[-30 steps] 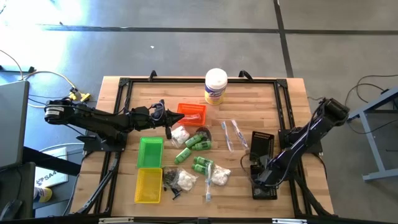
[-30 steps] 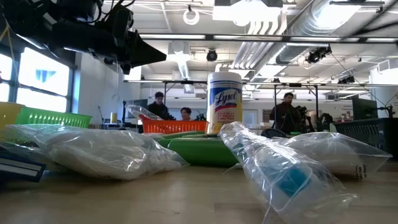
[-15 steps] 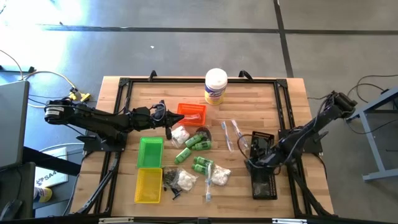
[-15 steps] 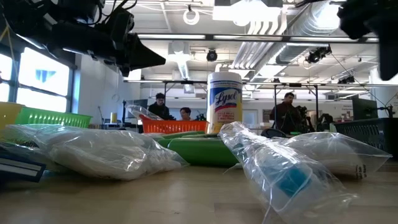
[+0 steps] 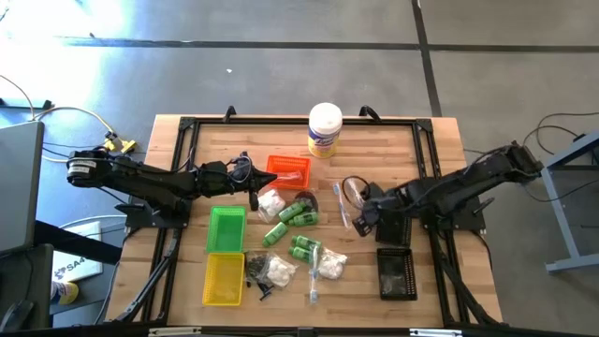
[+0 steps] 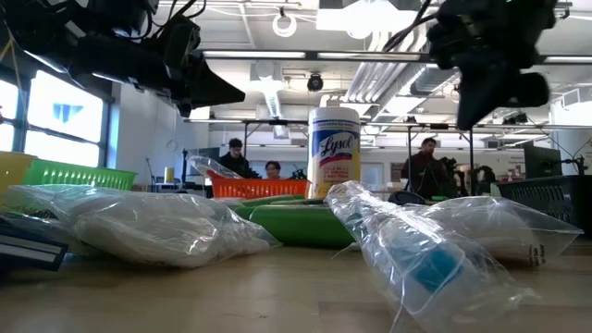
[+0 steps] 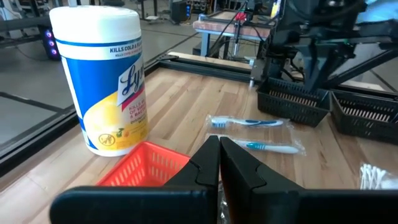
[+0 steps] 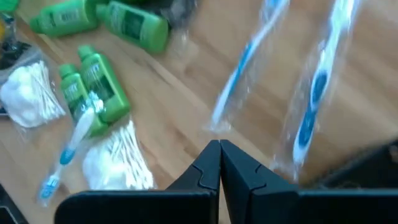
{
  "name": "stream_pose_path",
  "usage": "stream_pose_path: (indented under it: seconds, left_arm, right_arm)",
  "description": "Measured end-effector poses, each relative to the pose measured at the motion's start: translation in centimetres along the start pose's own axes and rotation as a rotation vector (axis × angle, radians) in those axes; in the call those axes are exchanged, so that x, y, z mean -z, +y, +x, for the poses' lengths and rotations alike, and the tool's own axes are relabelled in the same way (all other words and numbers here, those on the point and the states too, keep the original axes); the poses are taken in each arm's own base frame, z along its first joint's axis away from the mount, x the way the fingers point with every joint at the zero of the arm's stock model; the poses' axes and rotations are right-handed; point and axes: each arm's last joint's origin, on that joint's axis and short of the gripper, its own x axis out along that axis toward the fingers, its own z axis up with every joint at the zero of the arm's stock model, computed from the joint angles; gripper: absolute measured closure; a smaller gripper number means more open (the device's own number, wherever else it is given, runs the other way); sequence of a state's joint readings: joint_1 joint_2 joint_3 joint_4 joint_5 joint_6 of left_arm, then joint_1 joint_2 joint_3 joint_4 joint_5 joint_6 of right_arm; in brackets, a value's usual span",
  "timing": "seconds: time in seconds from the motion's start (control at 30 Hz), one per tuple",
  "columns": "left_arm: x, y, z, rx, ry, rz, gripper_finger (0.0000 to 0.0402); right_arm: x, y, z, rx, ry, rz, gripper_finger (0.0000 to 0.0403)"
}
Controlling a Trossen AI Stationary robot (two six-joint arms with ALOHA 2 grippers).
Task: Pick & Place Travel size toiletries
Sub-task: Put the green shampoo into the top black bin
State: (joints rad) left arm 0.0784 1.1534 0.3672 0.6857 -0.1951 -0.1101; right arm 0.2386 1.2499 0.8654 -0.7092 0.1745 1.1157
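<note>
Travel toiletries lie loose mid-table: green bottles (image 5: 299,213), clear bags of cotton swabs (image 5: 328,265), three wrapped toothbrushes (image 5: 348,202) and small black pieces (image 5: 255,271). My right gripper (image 5: 358,223) hangs shut above the table beside the toothbrushes (image 8: 314,93), with green bottles (image 8: 93,87) farther off in its wrist view. My left gripper (image 5: 253,195) waits shut in the air by the orange tray (image 5: 288,170), next to a cotton bag (image 5: 271,201). Both grippers show high up in the low view, the left (image 6: 231,92) and the right (image 6: 486,92).
A white wipes canister (image 5: 325,129) stands at the far edge. Green tray (image 5: 226,228) and yellow tray (image 5: 224,278) sit near left, black trays (image 5: 397,273) on the right, one partly under my right arm. People stand in the room behind (image 6: 425,157).
My right gripper has swung from over the near black tray toward the far-left, arriving beside the toothbrushes at mid-table. It has stayed shut. The left arm and all toiletries kept still.
</note>
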Motion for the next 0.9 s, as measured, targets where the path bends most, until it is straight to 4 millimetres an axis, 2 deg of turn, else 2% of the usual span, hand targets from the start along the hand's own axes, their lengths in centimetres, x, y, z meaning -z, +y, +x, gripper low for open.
stream_pose_path:
  seconds: [0.2, 0.33, 0.47, 0.7, 0.9]
  left_arm:
    - [0.1, 0.0, 0.0, -0.001, 0.008, 0.002, 0.0394]
    - [0.2, 0.0, 0.0, -0.003, 0.023, 0.005, 0.0394]
    - [0.3, 0.0, 0.0, -0.003, 0.032, 0.007, 0.0394]
    - [0.3, 0.0, 0.0, 0.003, 0.035, 0.007, 0.0394]
    - [0.4, 0.0, 0.0, 0.023, 0.041, 0.008, 0.0394]
  right_arm:
    - [-2.5, -0.3, 0.3, -0.057, -0.069, -0.092, 0.0401]
    - [-3.8, -0.1, 0.3, -0.104, -0.145, -0.241, 0.0401]
    - [-4.7, 0.4, 0.1, -0.152, -0.239, -0.407, 0.0401]
    - [-6.3, 1.1, -0.3, -0.204, -0.395, -0.567, 0.0401]
    - [-6.9, 1.8, -0.8, -0.232, -0.503, -0.704, 0.0401]
